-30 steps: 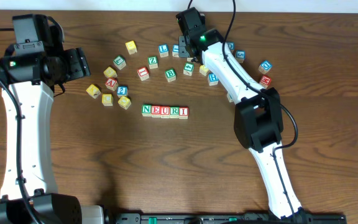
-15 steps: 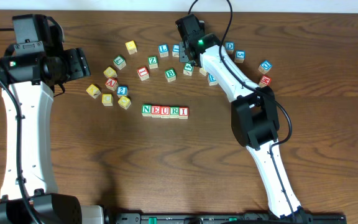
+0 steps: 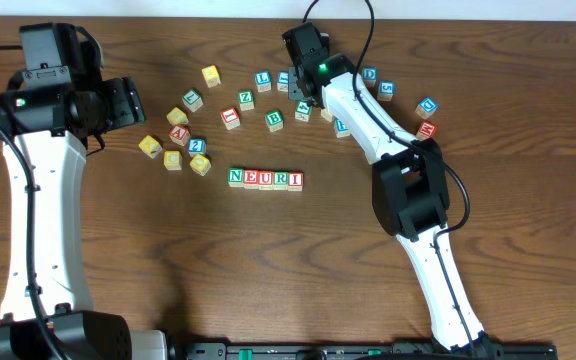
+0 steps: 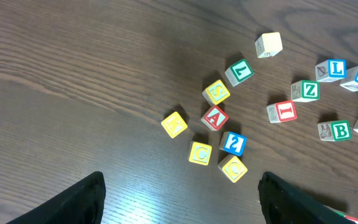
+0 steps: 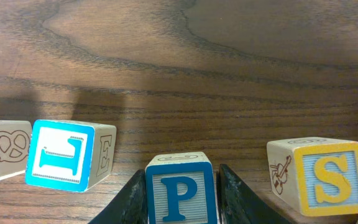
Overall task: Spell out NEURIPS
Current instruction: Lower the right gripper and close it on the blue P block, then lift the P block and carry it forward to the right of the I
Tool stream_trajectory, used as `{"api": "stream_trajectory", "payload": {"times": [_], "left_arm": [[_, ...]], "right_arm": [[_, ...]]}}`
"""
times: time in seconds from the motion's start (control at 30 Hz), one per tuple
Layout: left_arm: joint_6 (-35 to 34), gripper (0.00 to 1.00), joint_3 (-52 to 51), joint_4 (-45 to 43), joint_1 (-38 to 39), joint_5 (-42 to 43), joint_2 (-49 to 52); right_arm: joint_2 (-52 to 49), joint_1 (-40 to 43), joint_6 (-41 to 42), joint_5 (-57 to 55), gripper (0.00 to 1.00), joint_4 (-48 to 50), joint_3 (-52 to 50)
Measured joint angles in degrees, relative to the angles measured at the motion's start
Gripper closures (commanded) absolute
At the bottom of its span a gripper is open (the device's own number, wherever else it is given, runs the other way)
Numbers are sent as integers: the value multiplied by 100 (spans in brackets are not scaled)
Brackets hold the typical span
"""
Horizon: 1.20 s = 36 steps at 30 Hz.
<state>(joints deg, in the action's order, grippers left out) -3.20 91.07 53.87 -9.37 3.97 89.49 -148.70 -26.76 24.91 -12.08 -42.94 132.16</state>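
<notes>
Five cubes reading N, E, U, R, I stand in a row (image 3: 265, 179) at the table's middle. In the right wrist view a blue-bordered P cube (image 5: 180, 190) rests on the wood between the black fingers (image 5: 132, 196) of my right gripper (image 5: 182, 171), which press both its sides. A yellow S cube (image 5: 325, 177) stands just right of it. Overhead, the right gripper (image 3: 300, 88) sits low among the far cubes and hides the P. My left gripper (image 4: 180, 186) hangs open over bare wood, holding nothing, near a yellow cluster of cubes (image 4: 211, 134).
A blue cube with a letter stands left of the P cube. Loose cubes Z (image 4: 306, 91), red I (image 4: 283, 112), B (image 4: 334, 130) and A (image 4: 214, 117) lie scattered. More cubes lie beside the right arm (image 3: 426, 105).
The right gripper moved down onto the far cubes, and its jaws narrowed against the P cube. The left arm has not moved.
</notes>
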Motion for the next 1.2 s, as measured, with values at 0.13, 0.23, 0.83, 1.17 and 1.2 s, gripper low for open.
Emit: {"api": "stream_trajectory", "payload": {"times": [0.13,0.23,0.83,1.17,1.2], "left_arm": [[-2,22,0,0,0,0,0],[-2,22,0,0,0,0,2],[-2,22,0,-2,0,0,2],[-2,22,0,2,0,2,0],[0,22,0,2,0,0,0]], "right_arm": [[0,0,0,0,69,-2,0],[0,0,9,0,73,-4,0],[251,83,11,81,76,-72,-2],[2085,81,9,96,81,-1412,-4],[2306,81,11,96,81,-1746,0]]}}
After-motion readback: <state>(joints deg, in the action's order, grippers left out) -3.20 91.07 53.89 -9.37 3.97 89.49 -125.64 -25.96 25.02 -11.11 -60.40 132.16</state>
